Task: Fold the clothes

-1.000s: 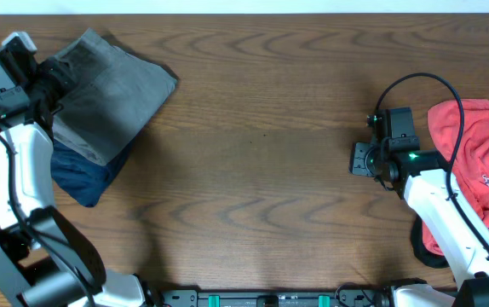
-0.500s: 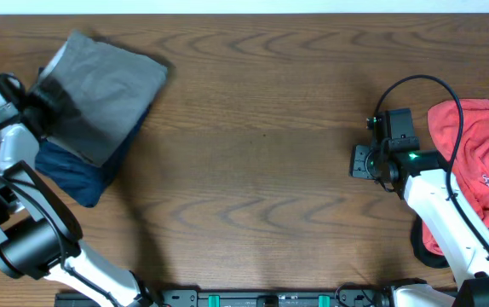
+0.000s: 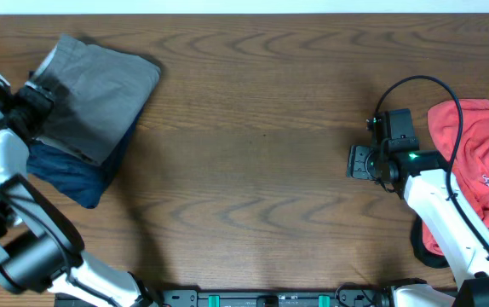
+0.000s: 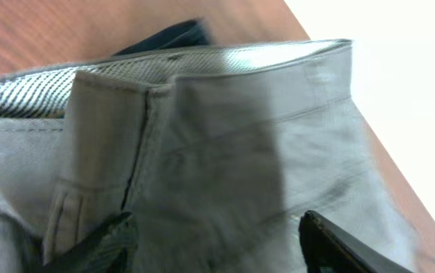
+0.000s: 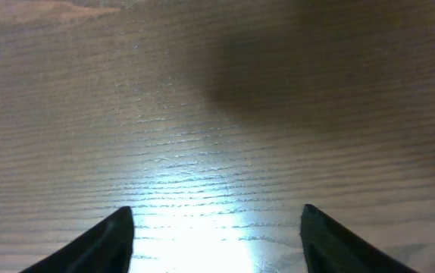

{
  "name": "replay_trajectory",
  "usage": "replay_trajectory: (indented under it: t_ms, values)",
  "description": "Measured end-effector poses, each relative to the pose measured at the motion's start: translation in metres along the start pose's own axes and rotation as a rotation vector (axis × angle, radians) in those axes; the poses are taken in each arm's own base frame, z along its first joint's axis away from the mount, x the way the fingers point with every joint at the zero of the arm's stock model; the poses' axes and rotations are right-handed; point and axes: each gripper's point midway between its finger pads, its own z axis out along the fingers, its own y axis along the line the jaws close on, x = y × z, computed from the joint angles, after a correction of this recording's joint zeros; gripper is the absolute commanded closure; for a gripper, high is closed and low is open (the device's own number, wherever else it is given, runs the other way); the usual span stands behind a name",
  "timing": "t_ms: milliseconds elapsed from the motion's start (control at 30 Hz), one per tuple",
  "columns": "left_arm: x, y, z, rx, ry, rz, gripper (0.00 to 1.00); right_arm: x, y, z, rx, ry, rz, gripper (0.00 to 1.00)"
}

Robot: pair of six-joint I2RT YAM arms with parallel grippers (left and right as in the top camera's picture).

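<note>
The grey shorts [image 3: 100, 89] lie folded on the navy garment [image 3: 70, 175] at the table's [image 3: 253, 128] far left corner, so the left gripper [image 4: 214, 243], jaws wide over the waistband, should lift clear without snagging, while the right gripper [image 5: 217, 235], also wide, hangs near the red T-shirt [image 3: 474, 162].

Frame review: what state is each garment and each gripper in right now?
shorts: folded, lying on the navy garment.
navy garment: mostly covered, lower edge showing.
T-shirt: crumpled, not folded.
left gripper: open, over the shorts.
right gripper: open, empty, over bare table.
</note>
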Motion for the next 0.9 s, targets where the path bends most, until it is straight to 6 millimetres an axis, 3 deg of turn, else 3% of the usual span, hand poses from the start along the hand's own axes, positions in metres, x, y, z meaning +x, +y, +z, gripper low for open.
replay_trajectory:
  t_ms: [133, 267, 400, 500, 600, 700, 800, 900]
  values:
    - [-0.005, -0.047, -0.033, 0.073, -0.029, 0.066, 0.08, 0.0, 0.002, 0.0, -0.012, 0.003, 0.002, 0.22]
    - [0.023, -0.109, -0.056, 0.163, 0.015, 0.184, 0.03, 0.0, 0.008, 0.0, -0.048, 0.002, 0.01, 0.18]
    - [0.088, -0.157, -0.058, 0.227, 0.173, 0.288, 0.03, -0.005, 0.012, 0.0, -0.069, -0.015, 0.03, 0.14]
    - [0.148, -0.173, -0.058, 0.222, 0.332, 0.359, 0.01, -0.008, 0.015, -0.001, -0.081, -0.024, 0.035, 0.12]
    - [0.207, -0.179, -0.068, 0.187, 0.493, 0.451, 0.02, -0.008, 0.016, -0.001, -0.086, -0.024, 0.039, 0.02]
    - [0.256, -0.169, -0.085, 0.107, 0.64, 0.55, 0.02, -0.003, 0.018, -0.001, -0.104, -0.001, 0.044, 0.01]
    - [0.292, -0.142, -0.111, -0.018, 0.798, 0.614, 0.02, 0.011, 0.021, -0.002, -0.122, 0.06, 0.047, 0.01]
    - [0.309, -0.113, -0.139, -0.153, 0.925, 0.66, 0.02, 0.031, 0.019, -0.004, -0.122, 0.145, 0.051, 0.01]
